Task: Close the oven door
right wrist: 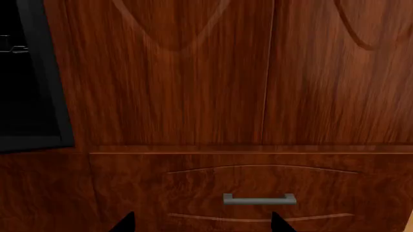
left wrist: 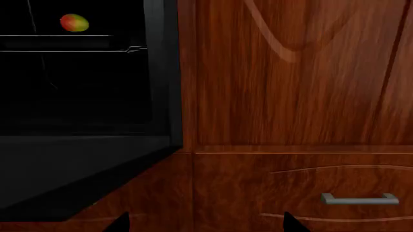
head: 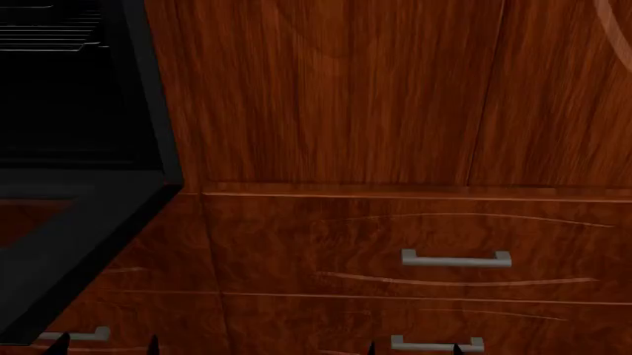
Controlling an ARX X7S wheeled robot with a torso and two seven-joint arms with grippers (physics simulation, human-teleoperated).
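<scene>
Matte-black oven door (head: 69,222) lying open beside reddish-brown wooden cabinet (head: 336,96), both grippers (head: 103,344) (head: 413,347) spread and empty below it: risk of snagging drawer handles (head: 456,259).

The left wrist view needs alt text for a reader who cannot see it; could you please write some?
An open oven shows a dark cavity with a red-green fruit on a rack, its black door dropped flat. Beside it stand reddish wood cabinets and a drawer with a silver handle.

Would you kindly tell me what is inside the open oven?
Inside the oven, a red-green fruit sits on a wire rack. The cavity below is too dark to make out.
</scene>
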